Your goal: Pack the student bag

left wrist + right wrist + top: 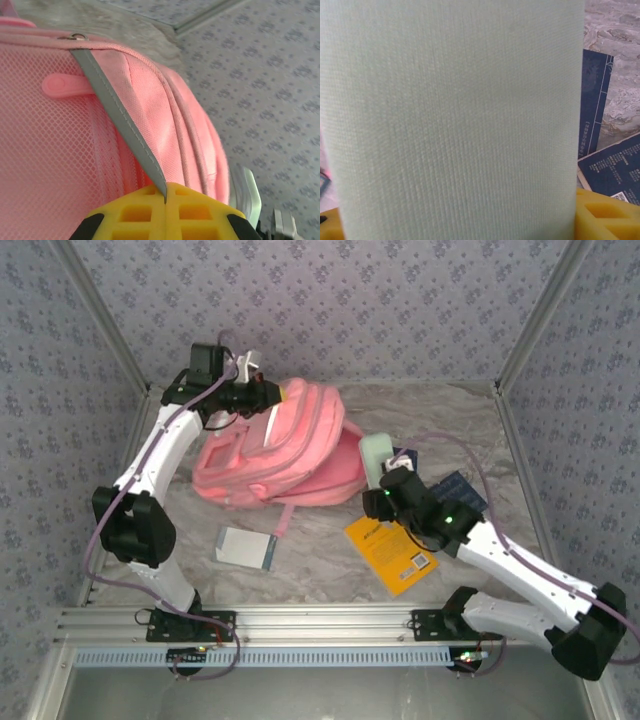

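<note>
At the near edge, a metal rail (320, 625) carries the 2 arm bases. The right arm swings out to the right, folds at its elbow and reaches back toward the middle of the table (330, 575). The right gripper (383, 478) is clamped on a pale green case (375, 453), which stands upright with a yellow pad (607, 215) against its edge. Under that forearm lies a yellow book (398, 552), and to its left, apart from it, a small white booklet (245, 547). Just beyond the wrist lie 2 dark blue books (595, 100).

The pink bag (280, 450) lies on its side in the middle-left of the table, the case just to its right. The left arm bends at its elbow and stretches far out to the bag's far top corner. There the left gripper (166, 192) is closed tight on the bag's grey strip (115, 110) — the strip runs down between the yellow pads, beside pink mesh (45, 165).

The tabletop is grey and marbled — walls (330, 300) of grey-blue patterned paper close it on 3 sides.
</note>
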Controlling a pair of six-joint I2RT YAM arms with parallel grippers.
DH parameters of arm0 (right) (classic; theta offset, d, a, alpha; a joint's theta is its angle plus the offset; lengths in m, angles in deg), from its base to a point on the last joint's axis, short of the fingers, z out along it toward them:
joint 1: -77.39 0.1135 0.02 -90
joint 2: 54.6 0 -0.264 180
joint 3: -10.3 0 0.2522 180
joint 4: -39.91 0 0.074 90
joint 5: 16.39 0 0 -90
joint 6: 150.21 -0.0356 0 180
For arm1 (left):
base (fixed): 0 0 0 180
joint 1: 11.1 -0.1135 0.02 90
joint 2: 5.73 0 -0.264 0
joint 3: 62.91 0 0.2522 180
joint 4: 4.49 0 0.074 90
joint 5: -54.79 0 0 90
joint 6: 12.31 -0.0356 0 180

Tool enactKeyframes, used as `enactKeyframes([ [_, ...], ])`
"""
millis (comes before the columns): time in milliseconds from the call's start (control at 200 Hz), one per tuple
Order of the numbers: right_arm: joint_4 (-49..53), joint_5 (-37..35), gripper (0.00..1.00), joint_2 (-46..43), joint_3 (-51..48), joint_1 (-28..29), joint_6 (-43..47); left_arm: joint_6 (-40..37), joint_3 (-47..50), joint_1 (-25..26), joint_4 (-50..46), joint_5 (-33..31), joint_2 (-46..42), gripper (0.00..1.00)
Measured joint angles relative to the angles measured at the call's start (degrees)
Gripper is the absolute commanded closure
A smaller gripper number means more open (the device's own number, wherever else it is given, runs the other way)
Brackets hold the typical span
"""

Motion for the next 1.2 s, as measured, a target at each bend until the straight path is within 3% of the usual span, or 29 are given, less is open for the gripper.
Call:
enactKeyframes([
  [195,-0.7,7.7,0.40,-2.9,0.0,-6.0,-6.0,-2.3,-1.6,0.9,-3.0,5.3,-0.1,1.00],
  [325,-3.2,13.4,0.41,-2.1,0.0,-8.5,-11.0,-3.2,2.4,1.0,-1.6,9.1,-2.3,1.00],
  [490,-11.0,20.2,0.43,1.8,-0.2,-9.2,-18.1,-2.4,8.5,1.0,2.1,12.1,-5.8,1.00],
  [764,-18.9,26.0,0.43,10.3,-0.4,-8.2,-24.3,-1.2,8.7,0.8,4.0,12.0,-6.1,1.00],
  [899,-14.6,28.4,0.42,8.0,-0.1,-9.0,-18.4,-1.2,8.7,0.6,4.0,12.0,-6.1,1.00],
  [1039,-2.1,28.0,0.42,9.0,6.1,-12.2,-4.5,-0.3,8.7,0.5,4.2,12.0,-6.1,1.00],
  [1199,7.4,25.6,0.41,14.0,13.7,-11.5,9.8,2.9,8.7,0.1,5.7,12.1,-6.1,1.00],
])
